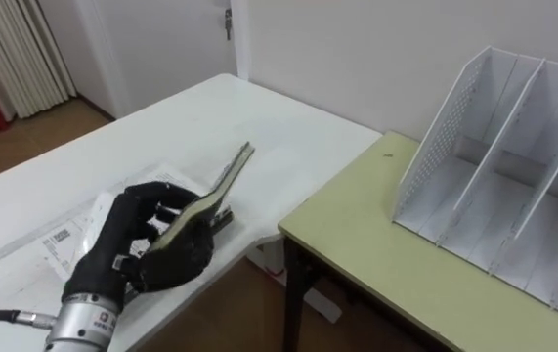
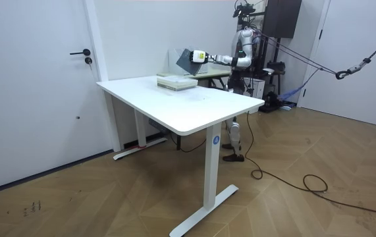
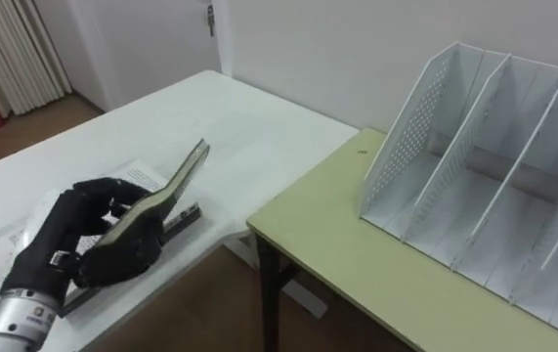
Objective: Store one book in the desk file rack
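book point(image 1: 226, 180) tilted in left hand point(image 1: 161, 259), rack point(image 1: 451, 132) well apart

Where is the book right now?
In the left eye view, the book is held in the robot's left hand at lower left, tilted over the papers on the white table, left of the green desk with the file rack.

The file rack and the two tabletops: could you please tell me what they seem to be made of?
File rack: likely painted sheet metal or hard plastic, matte white; thin flat dividers, a perforated side panel. White table: probably laminate board, smooth with a faint sheen. Green desk: likely laminate too, matte pale green top with a dark edge and legs.
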Controlling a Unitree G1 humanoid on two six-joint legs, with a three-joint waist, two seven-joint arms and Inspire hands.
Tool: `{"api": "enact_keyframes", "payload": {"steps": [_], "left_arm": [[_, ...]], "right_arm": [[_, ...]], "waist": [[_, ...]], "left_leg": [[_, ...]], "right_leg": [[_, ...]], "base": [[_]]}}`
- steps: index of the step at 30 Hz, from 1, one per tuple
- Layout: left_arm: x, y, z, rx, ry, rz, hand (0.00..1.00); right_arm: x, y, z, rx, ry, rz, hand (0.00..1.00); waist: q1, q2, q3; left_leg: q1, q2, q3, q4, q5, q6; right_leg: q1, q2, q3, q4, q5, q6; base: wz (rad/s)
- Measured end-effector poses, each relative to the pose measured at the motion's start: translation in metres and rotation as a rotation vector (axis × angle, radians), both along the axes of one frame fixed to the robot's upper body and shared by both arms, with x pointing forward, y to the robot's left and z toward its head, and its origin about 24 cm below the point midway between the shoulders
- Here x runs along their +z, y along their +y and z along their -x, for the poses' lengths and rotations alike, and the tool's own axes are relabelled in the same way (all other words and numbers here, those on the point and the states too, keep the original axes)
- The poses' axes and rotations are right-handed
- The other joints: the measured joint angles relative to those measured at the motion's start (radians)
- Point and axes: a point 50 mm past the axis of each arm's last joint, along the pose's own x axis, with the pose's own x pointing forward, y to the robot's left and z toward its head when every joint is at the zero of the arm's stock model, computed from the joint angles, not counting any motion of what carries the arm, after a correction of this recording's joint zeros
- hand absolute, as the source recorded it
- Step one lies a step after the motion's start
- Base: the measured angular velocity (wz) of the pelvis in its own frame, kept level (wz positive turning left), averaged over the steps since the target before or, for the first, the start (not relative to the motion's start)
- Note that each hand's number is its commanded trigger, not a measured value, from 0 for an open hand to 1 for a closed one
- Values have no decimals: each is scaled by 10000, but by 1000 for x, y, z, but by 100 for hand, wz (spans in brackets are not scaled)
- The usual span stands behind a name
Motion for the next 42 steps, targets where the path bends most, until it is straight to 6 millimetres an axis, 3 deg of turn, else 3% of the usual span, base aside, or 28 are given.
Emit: {"api": "enact_keyframes", "payload": {"steps": [7,11,17,21,25,30,34,42], "left_arm": [[7,-7,1,-1590,-166,4023,100],[13,-8,1,-2127,-539,5136,100],[16,-10,2,-2897,-681,6375,100],[15,-11,2,-3118,-706,7031,100],[8,-14,0,-3571,-468,8348,100],[-9,-12,3,-3760,51,9674,100],[-18,-3,3,-3475,172,9984,100],[-34,3,4,-3420,426,10052,100]], "right_arm": [[1,2,-12,1148,-343,79,0],[3,2,-20,1433,-683,134,0],[10,9,-51,2170,-1996,172,0],[18,13,-72,2695,-2781,243,0],[29,42,-103,3276,-4268,-737,0],[40,63,-113,4090,-4725,-2026,0],[64,78,-129,4286,-5892,-3232,0],[96,98,-151,4360,-7389,-5143,0]], "waist": [[161,-12,-33],[324,-36,-31],[435,-154,-19],[535,-117,-31],[546,-79,-61],[757,80,-99],[822,-104,48],[1032,-188,15]], "left_leg": [[-42,-17,264,6,0,-1],[9,47,365,-29,0,-1],[27,55,382,-40,0,0],[-75,65,385,37,0,0],[-151,130,460,88,0,-9],[6,136,590,72,1,-10],[11,143,591,59,1,-10],[-42,129,598,77,-6,-1]], "right_leg": [[-97,18,118,29,1,-4],[-176,16,272,132,0,-3],[-176,26,250,137,5,-8],[-262,22,225,162,4,-7],[-339,86,333,160,48,-74],[-279,30,344,337,37,-63],[-307,-14,363,366,24,-72],[-500,-31,414,659,-25,-58]], "base": [[-6],[-12],[-1],[1],[-4],[-7],[0],[-2]]}}
